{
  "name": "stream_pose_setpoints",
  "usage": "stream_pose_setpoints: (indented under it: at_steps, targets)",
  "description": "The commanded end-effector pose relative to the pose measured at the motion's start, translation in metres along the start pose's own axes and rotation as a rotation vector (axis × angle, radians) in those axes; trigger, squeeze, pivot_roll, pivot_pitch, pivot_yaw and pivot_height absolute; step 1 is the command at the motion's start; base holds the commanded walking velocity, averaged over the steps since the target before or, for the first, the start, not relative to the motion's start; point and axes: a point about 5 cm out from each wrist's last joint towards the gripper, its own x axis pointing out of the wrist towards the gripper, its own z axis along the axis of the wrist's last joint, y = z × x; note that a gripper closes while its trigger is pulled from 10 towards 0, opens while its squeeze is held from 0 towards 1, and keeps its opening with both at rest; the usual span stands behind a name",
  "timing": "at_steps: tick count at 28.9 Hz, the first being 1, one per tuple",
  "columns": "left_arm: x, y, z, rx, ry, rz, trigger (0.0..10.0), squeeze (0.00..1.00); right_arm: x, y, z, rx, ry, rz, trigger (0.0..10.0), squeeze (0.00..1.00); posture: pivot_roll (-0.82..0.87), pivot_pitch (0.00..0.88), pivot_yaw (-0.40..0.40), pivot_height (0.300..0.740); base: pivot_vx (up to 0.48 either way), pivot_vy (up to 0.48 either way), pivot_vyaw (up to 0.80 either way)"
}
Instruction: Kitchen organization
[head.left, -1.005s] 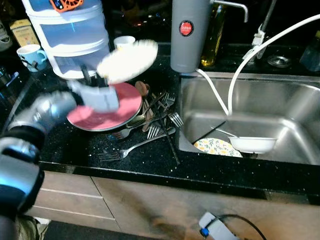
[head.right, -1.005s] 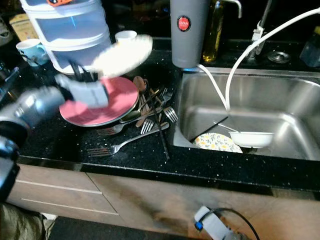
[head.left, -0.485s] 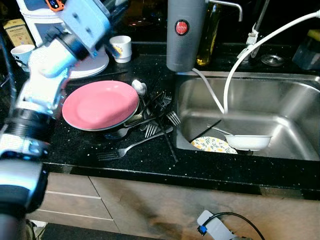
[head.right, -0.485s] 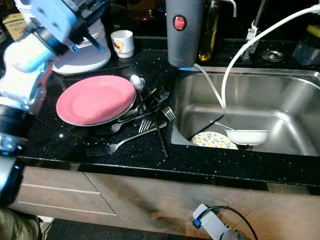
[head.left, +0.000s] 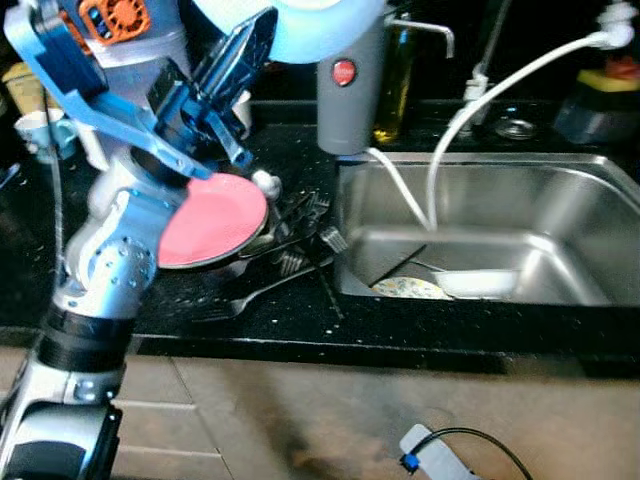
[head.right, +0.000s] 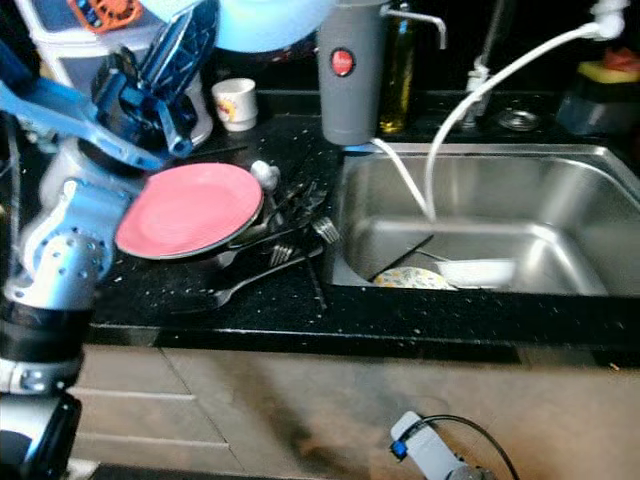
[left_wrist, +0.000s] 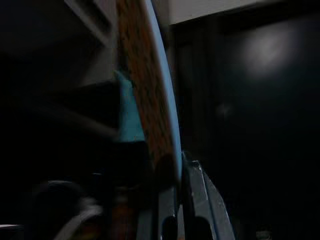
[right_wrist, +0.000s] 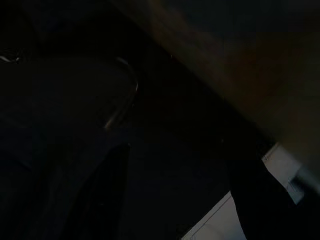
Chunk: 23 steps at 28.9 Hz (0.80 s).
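Pale blue plate (head.left: 320, 25) pinched at its rim in our left jaws (head.left: 243, 55), raised above counter (head.left: 200, 290); thin grip could slip, shattering it. Right jaws spread.

We raise our left arm (head.left: 110, 260) high before us, its silver forearm rising from the lower left and its wrist cocked up and to the right. Our left gripper (head.left: 262, 25) points upward, its two long black fingers (head.left: 235, 60) clamped on the rim of a pale plate (head.left: 310, 22), seen edge-on between the fingers in the left wrist view. Our right gripper (right_wrist: 180, 185) hangs in deep shade, two dark fingers (right_wrist: 100, 190) spread apart.
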Motion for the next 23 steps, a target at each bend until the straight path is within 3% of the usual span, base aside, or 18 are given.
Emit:
stream_pose_setpoints:
  at_steps: [1, 4, 8, 12, 13, 16, 18, 20, 21, 23]
  targets:
    - [-0.005, -0.001, -0.010, -0.059, 0.035, 0.006, 10.0, 0.00, 0.001, 0.001, 0.000, 0.009, 0.004, 0.000, 10.0, 0.00, -0.01, 0.000, 0.031, 0.740, 0.000, 0.000, -0.80]
    - [-0.012, 0.005, -0.025, -0.086, 0.098, 0.081, 10.0, 0.00, 0.001, 0.002, 0.001, 0.009, 0.005, -0.002, 10.0, 0.00, -0.01, 0.000, 0.037, 0.740, 0.000, 0.000, -0.80]
    - [-0.014, 0.007, -0.028, -0.102, 0.119, 0.124, 10.0, 0.00, 0.001, 0.002, 0.001, 0.009, 0.006, -0.002, 10.0, 0.00, -0.01, 0.000, 0.037, 0.740, 0.000, 0.000, -0.80]
    - [-0.017, 0.010, -0.034, -0.097, 0.165, 0.147, 10.0, 0.00, 0.001, 0.002, 0.001, 0.008, 0.007, -0.002, 10.0, 0.00, -0.01, 0.000, 0.038, 0.740, 0.000, 0.000, -0.80]
    - [-0.021, 0.011, -0.042, -0.075, 0.246, 0.155, 10.0, 0.00, 0.001, 0.003, 0.000, 0.006, 0.008, -0.002, 10.0, 0.00, -0.01, 0.000, 0.040, 0.740, 0.000, 0.000, -0.80]
    - [-0.024, 0.010, -0.048, -0.060, 0.319, 0.140, 10.0, 0.00, 0.001, 0.003, 0.001, 0.005, 0.006, -0.002, 10.0, 0.00, -0.02, 0.000, 0.044, 0.740, 0.000, 0.000, -0.80]
    - [-0.024, 0.010, -0.048, -0.060, 0.319, 0.140, 10.0, 0.00, 0.001, 0.003, 0.001, 0.005, 0.006, -0.002, 10.0, 0.00, -0.02, 0.000, 0.044, 0.740, 0.000, 0.000, -0.79]
    - [-0.031, 0.014, -0.060, 0.029, 0.481, 0.134, 10.0, 0.00, 0.001, 0.004, 0.001, 0.014, -0.001, -0.005, 10.0, 0.00, -0.01, 0.000, 0.046, 0.740, 0.000, 0.000, -0.38]
    - [-0.031, 0.014, -0.060, 0.029, 0.481, 0.134, 10.0, 0.00, 0.001, 0.004, 0.001, 0.014, -0.001, -0.005, 10.0, 0.00, -0.01, 0.000, 0.046, 0.740, 0.000, 0.000, 0.00]
    - [-0.043, 0.022, -0.073, 0.161, 0.692, 0.135, 10.0, 0.00, 0.002, 0.004, 0.001, 0.010, -0.003, -0.009, 10.0, 0.00, -0.01, 0.000, 0.046, 0.740, 0.000, 0.000, 0.00]
